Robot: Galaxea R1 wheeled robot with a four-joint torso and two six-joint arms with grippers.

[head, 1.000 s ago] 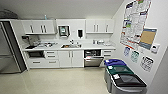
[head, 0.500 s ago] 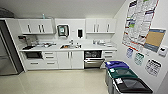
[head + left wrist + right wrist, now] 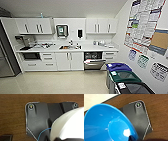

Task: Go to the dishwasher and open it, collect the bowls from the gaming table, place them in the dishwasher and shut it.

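I am facing the kitchenette, and the dishwasher [image 3: 93,61] sits at about 1 o'clock in my head view, under the white counter [image 3: 75,48], between the white cabinet doors [image 3: 69,60] and a narrow stack of drawers [image 3: 109,56]. Its steel door is tipped partly down, showing the dark inside above it. At 2 o'clock, against the poster wall, stand three bins [image 3: 122,78] with blue, green and dark lids. A sink [image 3: 66,47] is set in the counter at 12 o'clock. In the right wrist view a bright blue bowl [image 3: 107,124] looms large and tilted; I cannot tell how the fingers sit on it. In the left wrist view a white rounded object [image 3: 70,125] shows close; that hand's state I cannot tell either
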